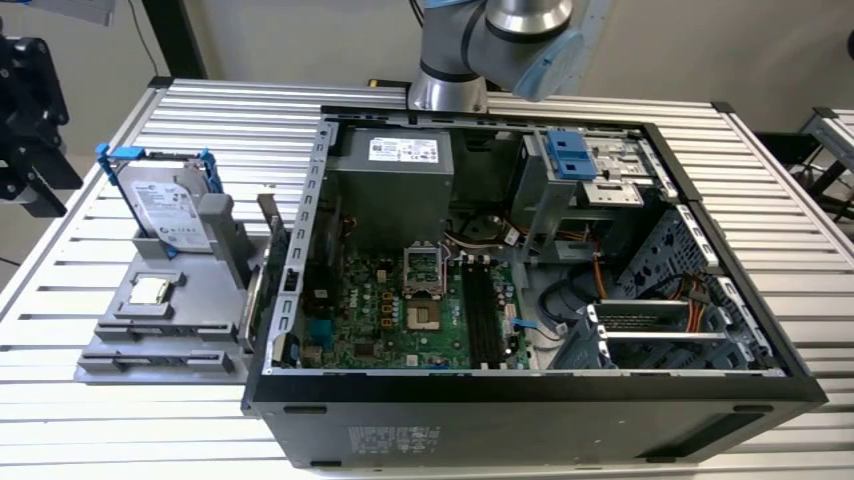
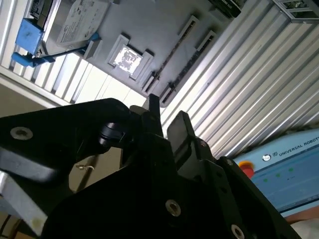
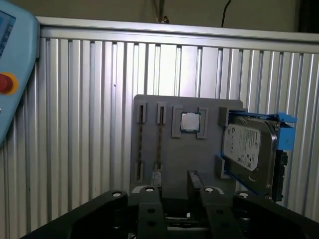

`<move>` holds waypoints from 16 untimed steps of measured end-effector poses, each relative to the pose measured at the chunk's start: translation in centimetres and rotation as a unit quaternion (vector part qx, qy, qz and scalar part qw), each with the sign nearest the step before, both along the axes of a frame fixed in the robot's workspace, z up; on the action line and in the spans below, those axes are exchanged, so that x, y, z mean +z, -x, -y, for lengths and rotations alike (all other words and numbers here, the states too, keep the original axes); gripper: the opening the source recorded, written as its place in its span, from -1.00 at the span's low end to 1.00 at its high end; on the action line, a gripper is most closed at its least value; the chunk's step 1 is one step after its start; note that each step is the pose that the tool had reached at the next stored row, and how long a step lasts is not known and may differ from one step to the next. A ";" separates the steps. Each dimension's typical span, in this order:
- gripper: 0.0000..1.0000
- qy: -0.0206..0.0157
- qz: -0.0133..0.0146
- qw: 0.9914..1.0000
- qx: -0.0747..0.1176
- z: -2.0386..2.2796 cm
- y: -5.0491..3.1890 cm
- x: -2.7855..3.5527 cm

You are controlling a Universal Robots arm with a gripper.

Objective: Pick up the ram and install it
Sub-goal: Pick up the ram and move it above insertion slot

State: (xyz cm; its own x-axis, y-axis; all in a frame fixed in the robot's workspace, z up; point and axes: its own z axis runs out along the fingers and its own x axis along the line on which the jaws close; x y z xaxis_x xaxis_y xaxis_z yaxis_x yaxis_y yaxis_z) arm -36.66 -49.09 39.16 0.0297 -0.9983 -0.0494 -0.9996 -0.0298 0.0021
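Two thin ram sticks stand edge-up in the slots of the grey holder [image 3: 199, 164], side by side; one ram [image 3: 160, 144] lies closest in line with my gripper [image 3: 174, 199]. The same ram [image 2: 175, 49] appears as a thin dark line in the second wrist view, and as a thin strip lying left-to-right at the front of the holder in the exterior view. My gripper [image 2: 166, 122] hangs well above the holder, open, with nothing between its black fingers [image 3: 149, 209]. The black motherboard slots [image 1: 483, 312] sit inside the open computer case [image 1: 534, 385].
On the holder a silver hard drive in a blue bracket [image 1: 167, 205] stands upright, and a small square silver chip [image 3: 190, 121] lies flat. A pendant with a red button [image 3: 5, 83] lies on the ribbed metal table [image 1: 240, 120]. The arm's base [image 1: 447, 85] stands behind the case.
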 end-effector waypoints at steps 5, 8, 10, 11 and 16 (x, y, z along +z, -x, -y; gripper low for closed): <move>1.00 0.000 0.000 1.000 0.000 0.00 0.00 0.00; 1.00 0.000 0.000 1.000 -0.001 0.00 0.00 0.00; 1.00 0.000 0.000 1.000 -0.001 0.00 0.00 -0.01; 1.00 0.000 0.000 1.000 -0.001 0.00 0.00 -0.06; 1.00 0.000 -0.004 1.000 -0.001 0.00 0.00 -0.50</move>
